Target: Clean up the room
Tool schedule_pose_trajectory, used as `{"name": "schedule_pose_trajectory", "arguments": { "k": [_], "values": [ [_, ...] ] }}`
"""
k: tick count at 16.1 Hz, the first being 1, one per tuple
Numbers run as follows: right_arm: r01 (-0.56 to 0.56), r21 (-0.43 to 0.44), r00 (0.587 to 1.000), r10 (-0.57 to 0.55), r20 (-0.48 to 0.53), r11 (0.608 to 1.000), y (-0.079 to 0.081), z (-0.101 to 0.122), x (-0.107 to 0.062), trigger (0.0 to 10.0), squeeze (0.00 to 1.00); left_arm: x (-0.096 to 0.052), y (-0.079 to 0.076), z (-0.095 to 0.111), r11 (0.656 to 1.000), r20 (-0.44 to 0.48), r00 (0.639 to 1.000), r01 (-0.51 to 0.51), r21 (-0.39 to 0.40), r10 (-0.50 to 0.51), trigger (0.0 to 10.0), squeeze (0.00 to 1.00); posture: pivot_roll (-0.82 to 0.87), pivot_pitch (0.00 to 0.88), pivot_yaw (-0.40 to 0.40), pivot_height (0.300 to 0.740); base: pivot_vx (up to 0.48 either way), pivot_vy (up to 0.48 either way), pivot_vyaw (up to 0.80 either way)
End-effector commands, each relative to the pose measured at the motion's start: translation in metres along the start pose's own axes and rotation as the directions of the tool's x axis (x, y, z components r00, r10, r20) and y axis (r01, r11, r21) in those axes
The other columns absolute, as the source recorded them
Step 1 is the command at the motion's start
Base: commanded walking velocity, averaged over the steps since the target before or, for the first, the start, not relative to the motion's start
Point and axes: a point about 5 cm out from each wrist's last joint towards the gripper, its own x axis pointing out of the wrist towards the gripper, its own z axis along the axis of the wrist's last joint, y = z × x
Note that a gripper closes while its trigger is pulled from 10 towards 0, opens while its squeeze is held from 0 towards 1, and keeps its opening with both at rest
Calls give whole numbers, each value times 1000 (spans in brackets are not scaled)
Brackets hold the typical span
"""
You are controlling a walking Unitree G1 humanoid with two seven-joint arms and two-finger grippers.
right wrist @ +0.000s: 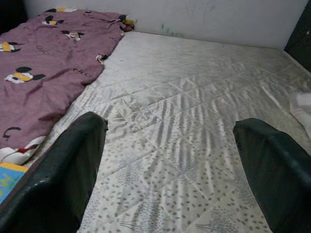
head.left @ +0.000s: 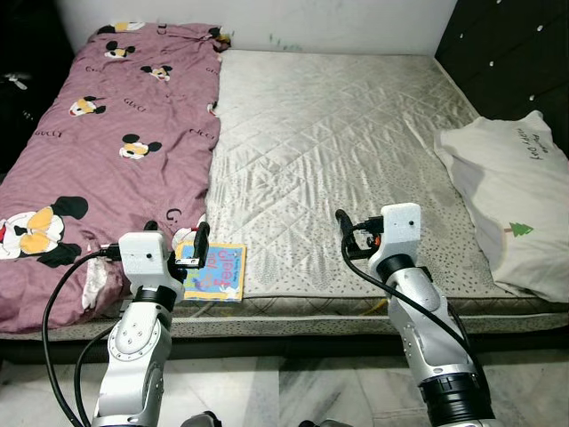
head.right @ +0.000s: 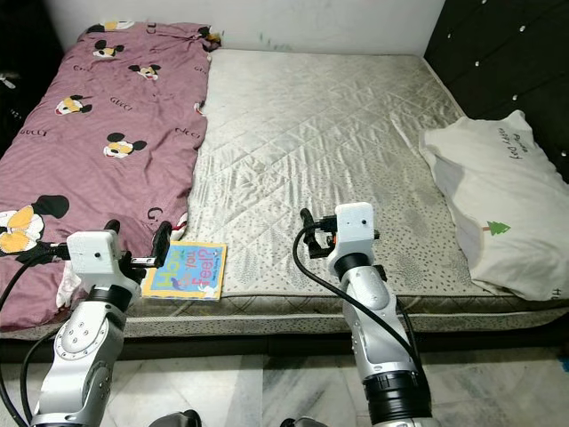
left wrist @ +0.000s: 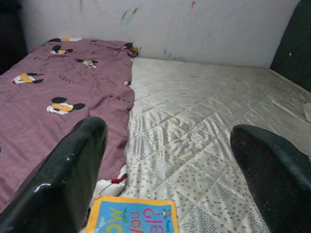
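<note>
A thin, flat, colourful book (head.left: 214,271) lies at the near edge of the quilted, silvery mattress (head.left: 338,133), beside a soft purple cartoon-print blanket (head.left: 107,133). The left gripper (left wrist: 165,194) hovers well above the book, jaws apart. The right gripper (right wrist: 170,179) hangs over bare quilting, jaws apart. A white pillow (head.left: 516,196) lies to the right.
</note>
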Motion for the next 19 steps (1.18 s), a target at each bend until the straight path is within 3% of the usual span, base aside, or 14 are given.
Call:
{"name": "schedule_pose_trajectory", "arguments": {
  "k": [1, 12, 15, 19],
  "values": [
    [8, 1, 1000, -8, -22, 1000, -3, -5, -2, 10000, 0, -1, -3, 0, 1000, 5, 1000, 16, 2, -16, 10000, 0, -42, 149, -63, 740, 0, 0, 0],
    [-5, 1, 1000, 5, -22, 1000, 1, -4, 2, 10000, 0, 0, -2, 1, 1000, 5, 1000, 3, -2, -3, 10000, 0, -38, 158, -71, 740, 274, 0, 0],
    [-1, 2, 1000, 1, -24, 1000, 0, -5, 1, 10000, 0, 1, 0, 0, 999, -4, 1000, -24, -21, 24, 10000, 0, -41, 159, -72, 740, 0, 0, 0],
    [1, -2, 1000, -1, -25, 1000, 0, -5, 2, 10000, 0, 1, -1, 0, 999, -5, 1000, -13, -31, 13, 10000, 0, -41, 160, -72, 740, 0, 428, 0]
  ]
}}
